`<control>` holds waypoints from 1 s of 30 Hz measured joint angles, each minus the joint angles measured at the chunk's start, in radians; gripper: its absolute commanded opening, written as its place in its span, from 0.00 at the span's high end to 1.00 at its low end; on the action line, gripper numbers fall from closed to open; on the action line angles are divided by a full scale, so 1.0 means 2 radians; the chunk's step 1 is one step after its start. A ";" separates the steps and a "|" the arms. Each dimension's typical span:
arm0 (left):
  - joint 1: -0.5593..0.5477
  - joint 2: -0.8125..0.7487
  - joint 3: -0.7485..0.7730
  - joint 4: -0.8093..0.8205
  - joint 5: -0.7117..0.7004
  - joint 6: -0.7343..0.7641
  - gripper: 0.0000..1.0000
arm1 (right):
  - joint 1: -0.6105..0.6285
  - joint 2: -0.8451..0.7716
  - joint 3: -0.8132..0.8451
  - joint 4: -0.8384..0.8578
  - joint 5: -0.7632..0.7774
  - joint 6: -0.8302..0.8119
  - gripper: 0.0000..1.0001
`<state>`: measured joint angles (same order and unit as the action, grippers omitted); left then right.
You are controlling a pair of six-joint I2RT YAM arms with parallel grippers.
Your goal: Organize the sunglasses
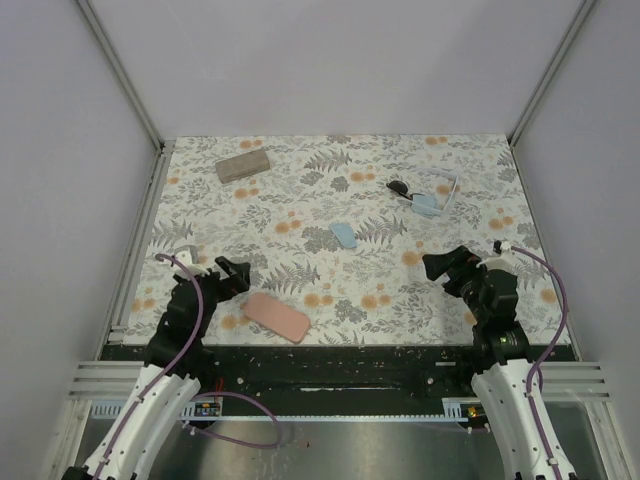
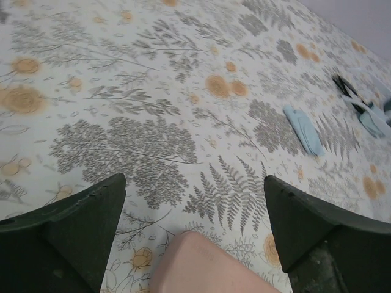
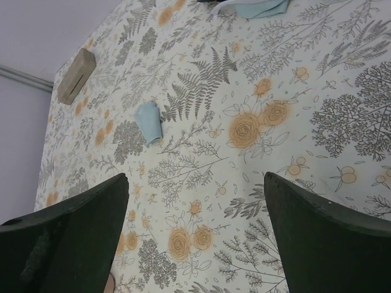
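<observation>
The black sunglasses [image 1: 399, 187] and white-framed sunglasses [image 1: 447, 187] lie at far right, straight beyond the wide-spread right gripper [image 1: 440, 268], well apart from the equally spread left gripper [image 1: 236, 272].

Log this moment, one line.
left gripper: open, empty | right gripper: open, empty | black sunglasses: far right | white sunglasses: by blue cloth

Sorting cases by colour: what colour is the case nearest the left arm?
Pink; the case shows best in the top external view.

the pink case [image 2: 208, 268] is cut off at the left wrist view's bottom edge. the white sunglasses [image 1: 455, 186], by the far blue cloth [image 1: 427, 205], are too thin to trace from overhead.
</observation>
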<state>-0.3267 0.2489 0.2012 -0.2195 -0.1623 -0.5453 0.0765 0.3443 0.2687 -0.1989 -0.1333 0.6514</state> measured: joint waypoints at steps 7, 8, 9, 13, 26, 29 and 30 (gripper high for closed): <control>0.000 -0.052 0.029 -0.115 -0.109 -0.106 0.01 | 0.000 0.005 0.001 -0.048 0.066 0.027 0.01; 0.000 -0.061 0.034 -0.122 -0.111 -0.113 0.01 | 0.000 0.003 0.001 -0.056 0.074 0.033 0.01; 0.000 -0.067 0.041 -0.130 -0.111 -0.121 0.01 | 0.000 0.000 0.001 -0.062 0.079 0.037 0.00; 0.000 -0.051 0.091 -0.184 -0.116 -0.156 0.01 | 0.000 -0.013 0.001 -0.072 0.083 0.040 0.01; -0.021 0.180 0.177 -0.332 -0.042 -0.311 0.12 | 0.000 -0.012 0.001 -0.072 0.084 0.040 0.00; -0.035 0.173 0.177 -0.357 -0.043 -0.355 0.12 | 0.000 -0.012 0.001 -0.072 0.084 0.040 0.01; -0.039 0.170 0.177 -0.365 -0.044 -0.370 0.12 | 0.000 -0.012 0.001 -0.072 0.084 0.040 0.01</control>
<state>-0.4057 0.5880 0.5556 -0.9504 -0.2508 -1.2861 0.0765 0.3202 0.2703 -0.3435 0.0338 0.7322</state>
